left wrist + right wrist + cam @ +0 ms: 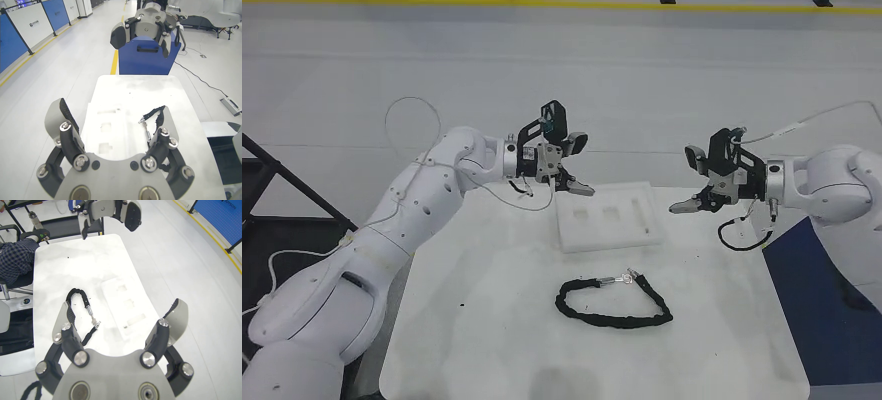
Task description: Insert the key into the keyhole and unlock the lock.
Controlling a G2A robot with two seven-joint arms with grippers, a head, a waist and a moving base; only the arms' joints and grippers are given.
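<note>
At your top view's lower centre, the black sleeved lock (614, 306) curls on the worktop (492, 330), silver key (93, 321) at its ends; left end effector (580, 166) and right end effector (688, 182) hang spread.

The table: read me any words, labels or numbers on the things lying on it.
No text can be read there.
On the black cable lock: no print seen.
On the key: too small to tell any stamping.
On the white tray: plain, no label.
On the table top: no writing.
</note>
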